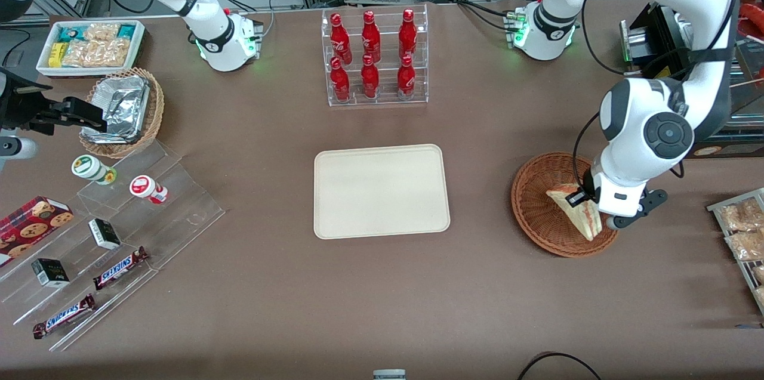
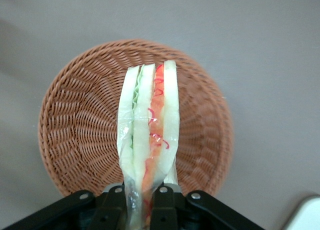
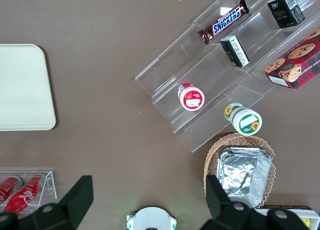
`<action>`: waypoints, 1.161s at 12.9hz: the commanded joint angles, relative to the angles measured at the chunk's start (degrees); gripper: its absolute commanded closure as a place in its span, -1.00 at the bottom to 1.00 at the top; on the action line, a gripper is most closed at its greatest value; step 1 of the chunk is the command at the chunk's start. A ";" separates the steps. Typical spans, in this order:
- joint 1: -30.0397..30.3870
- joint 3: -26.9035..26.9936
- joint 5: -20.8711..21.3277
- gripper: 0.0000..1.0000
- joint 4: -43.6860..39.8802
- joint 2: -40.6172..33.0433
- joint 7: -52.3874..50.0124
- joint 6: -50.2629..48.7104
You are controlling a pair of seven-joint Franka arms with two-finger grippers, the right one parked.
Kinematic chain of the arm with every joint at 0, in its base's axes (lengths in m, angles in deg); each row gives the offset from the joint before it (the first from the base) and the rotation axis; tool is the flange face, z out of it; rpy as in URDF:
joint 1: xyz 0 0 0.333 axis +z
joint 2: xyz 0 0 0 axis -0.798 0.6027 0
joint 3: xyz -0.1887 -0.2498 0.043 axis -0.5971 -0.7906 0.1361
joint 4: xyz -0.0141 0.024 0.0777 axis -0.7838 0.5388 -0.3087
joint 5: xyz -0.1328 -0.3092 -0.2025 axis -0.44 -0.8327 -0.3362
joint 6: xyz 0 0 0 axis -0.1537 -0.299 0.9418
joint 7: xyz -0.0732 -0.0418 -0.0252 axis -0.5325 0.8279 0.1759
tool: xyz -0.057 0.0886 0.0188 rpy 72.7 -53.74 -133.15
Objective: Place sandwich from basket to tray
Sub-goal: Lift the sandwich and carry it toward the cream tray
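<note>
The hand (image 2: 142, 200) is clamped on the sandwich (image 2: 148, 125) by its narrow end, holding it edge-up over the basket (image 2: 75, 135), near the basket's middle in the front view. Risk now: the slick wrap could slide free mid-carry, dropping it on the desk (image 1: 477, 284) short of the tray (image 1: 382, 192).

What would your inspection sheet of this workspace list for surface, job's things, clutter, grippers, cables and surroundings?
Surface: brown table.
Job's things: sandwich over the basket; tray bare.
Clutter: bottle rack, snack bin, foil basket, Snickers bars, cookie box.
Grippers: gripper above the basket, jaws shut on the sandwich.
Cables: black cable at the table edge.
Surroundings: frames and wiring by the arm bases.
</note>
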 commanded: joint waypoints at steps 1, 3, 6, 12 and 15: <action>-2.62 -0.37 1.08 1.00 -7.31 0.76 -0.55 -6.40; -7.62 -0.37 0.56 1.00 -10.65 1.11 -0.64 -8.79; -14.48 -0.37 -3.73 1.00 -15.40 4.35 -1.17 -9.06; -27.40 -0.37 -8.68 1.00 -27.27 15.42 -3.36 -8.71; -32.76 -0.37 -8.68 1.00 -33.85 22.97 -5.29 -8.44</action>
